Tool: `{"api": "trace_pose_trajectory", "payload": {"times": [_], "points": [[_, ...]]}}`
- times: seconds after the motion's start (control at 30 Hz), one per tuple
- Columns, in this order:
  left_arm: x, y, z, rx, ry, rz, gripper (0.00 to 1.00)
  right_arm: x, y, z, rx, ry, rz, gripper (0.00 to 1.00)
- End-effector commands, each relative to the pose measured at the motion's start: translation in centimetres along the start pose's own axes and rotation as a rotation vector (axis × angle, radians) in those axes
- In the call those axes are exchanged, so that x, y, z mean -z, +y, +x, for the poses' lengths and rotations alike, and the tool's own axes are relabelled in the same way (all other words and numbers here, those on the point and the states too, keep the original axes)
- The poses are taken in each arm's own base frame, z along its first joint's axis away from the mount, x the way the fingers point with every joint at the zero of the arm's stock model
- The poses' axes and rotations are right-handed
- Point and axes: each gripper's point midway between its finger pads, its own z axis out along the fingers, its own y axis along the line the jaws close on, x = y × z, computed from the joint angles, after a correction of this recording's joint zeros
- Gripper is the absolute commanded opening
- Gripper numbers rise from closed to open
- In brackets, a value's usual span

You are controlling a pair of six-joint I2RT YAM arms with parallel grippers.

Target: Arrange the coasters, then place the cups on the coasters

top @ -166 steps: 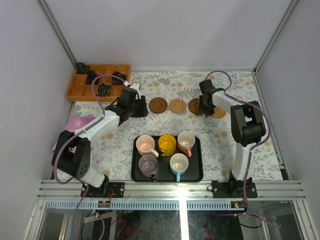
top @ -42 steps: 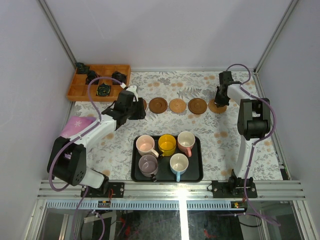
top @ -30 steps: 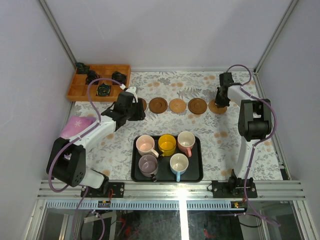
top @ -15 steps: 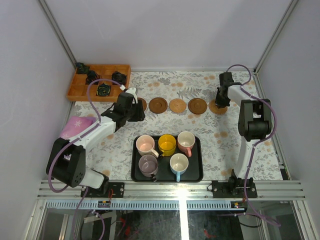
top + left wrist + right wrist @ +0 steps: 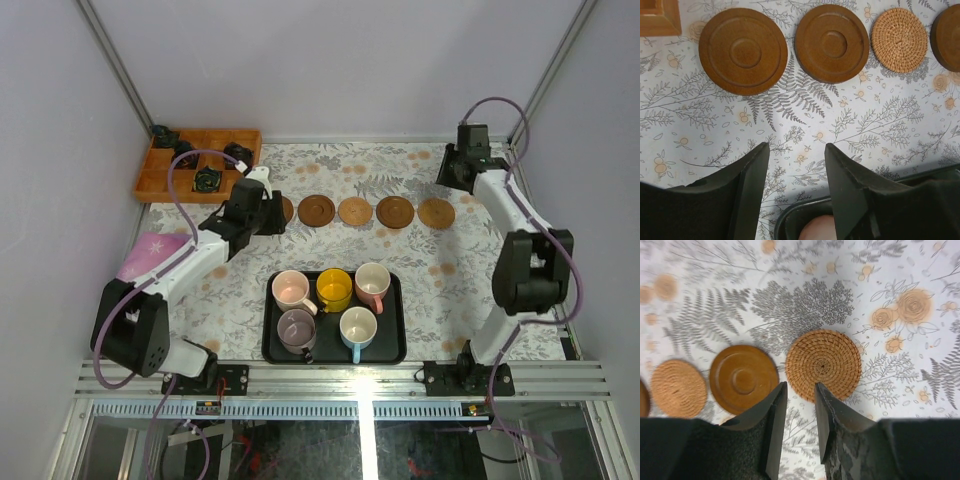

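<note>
Coasters lined toward table's far edge; left gripper, right gripper spread, empty. Cups still on tray: row could be nudged.

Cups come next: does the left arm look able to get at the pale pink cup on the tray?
Probably yes: the pale pink cup stands uncovered at the tray's far-left corner, and the left fingers hang open and empty close by.
</note>
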Motion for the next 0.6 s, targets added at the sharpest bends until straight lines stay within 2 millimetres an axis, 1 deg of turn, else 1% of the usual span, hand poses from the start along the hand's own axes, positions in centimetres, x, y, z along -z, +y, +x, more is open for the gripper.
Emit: {"api": "trace_pose_trajectory", "payload": {"times": [0.0, 0.07, 0.1, 0.13, 0.17, 0.2, 0.23, 0.27, 0.3, 0.33, 0.4, 0.47, 0.57], "points": [[1.9, -0.3, -4.9, -0.017, -0.166, 0.008, 0.49, 7.7, 1.4, -6.3, -0.026, -0.284, -0.105, 0.37], [2.9, -0.6, -6.1, -0.022, -0.213, 0.020, 0.50, 10.9, 1.4, -8.1, -0.049, -0.387, -0.118, 0.42], [3.7, -0.8, -6.8, -0.028, -0.243, 0.031, 0.50, 12.3, 1.4, -8.8, -0.059, -0.430, -0.127, 0.46], [4.5, -1.1, -7.5, -0.038, -0.275, 0.045, 0.51, 13.8, 1.3, -9.6, -0.069, -0.475, -0.132, 0.55], [5.3, -1.3, -8.3, -0.047, -0.310, 0.054, 0.52, 15.1, 1.3, -10.4, -0.078, -0.518, -0.137, 0.69], [6.3, -1.4, -9.2, -0.052, -0.352, 0.060, 0.54, 16.5, 1.1, -11.1, -0.089, -0.561, -0.141, 0.81], [7.1, -1.4, -9.9, -0.055, -0.388, 0.059, 0.56, 18.1, 1.2, -11.9, -0.097, -0.605, -0.150, 0.87], [8.1, -1.4, -10.8, -0.055, -0.428, 0.055, 0.60, 19.4, 1.3, -12.7, -0.099, -0.640, -0.161, 0.90], [8.9, -1.2, -11.5, -0.052, -0.464, 0.044, 0.64, 20.2, 1.3, -13.1, -0.094, -0.667, -0.167, 0.90], [10.0, -0.9, -12.2, -0.044, -0.504, 0.032, 0.70, 20.9, 1.4, -13.3, -0.090, -0.693, -0.179, 0.89], [11.2, -0.6, -13.0, -0.030, -0.552, 0.010, 0.87, 22.4, 1.6, -13.5, -0.065, -0.747, -0.203, 0.89], [12.1, -0.3, -13.6, -0.023, -0.580, -0.003, 1.00, 23.4, 1.7, -13.3, -0.063, -0.771, -0.226, 0.87], [12.5, -0.3, -13.6, -0.025, -0.568, -0.006, 1.00, 23.6, 1.5, -12.1, -0.075, -0.736, -0.225, 0.86]]}}
